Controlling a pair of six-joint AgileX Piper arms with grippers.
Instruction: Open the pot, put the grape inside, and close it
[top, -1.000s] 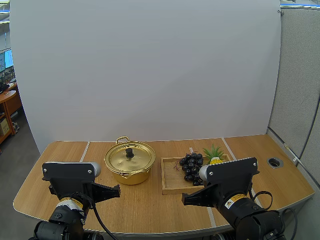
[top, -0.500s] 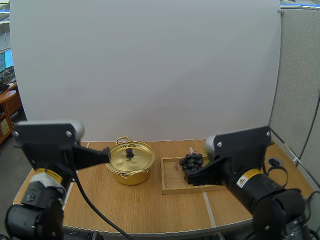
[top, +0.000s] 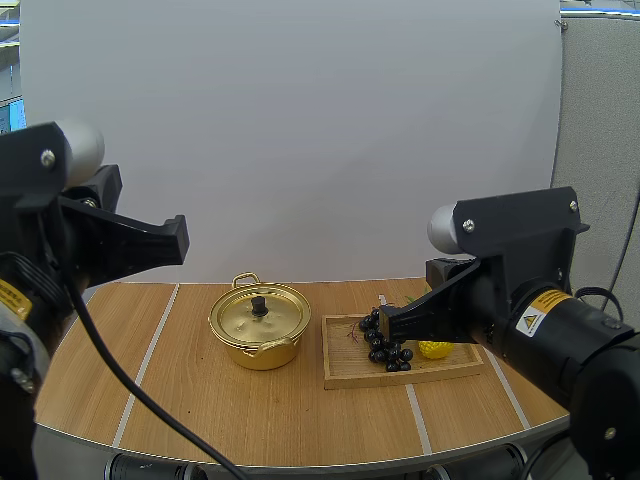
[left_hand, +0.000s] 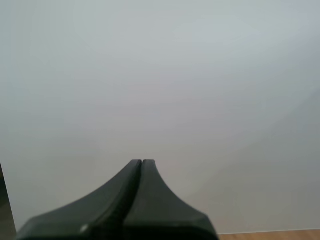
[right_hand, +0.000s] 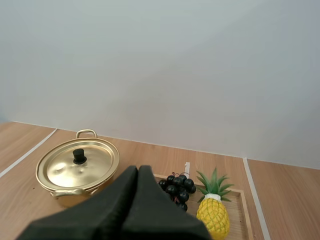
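A gold pot (top: 259, 330) stands on the table with its lid (top: 258, 312) on, black knob up. To its right a dark bunch of grapes (top: 385, 340) lies on a wooden tray (top: 348, 368). My left gripper (top: 182, 240) hangs high above the table, left of the pot; in the left wrist view my left gripper (left_hand: 142, 163) is shut on nothing and faces the white backdrop. My right gripper (top: 384, 325) hovers over the grapes. From the right wrist my right gripper (right_hand: 137, 169) is a shut wedge, between the pot (right_hand: 77, 167) and the grapes (right_hand: 178, 186).
A small yellow pineapple (top: 435, 349) lies on the tray beside the grapes, on their right; the right wrist view has the pineapple (right_hand: 213, 212) and the tray (right_hand: 246, 210) too. Bare wooden table (top: 200, 400) lies in front of the pot.
Both arms have risen from low at the table's front edge. The left gripper now sits high at the left; the right one has lifted over the tray. Pot and grapes have not moved.
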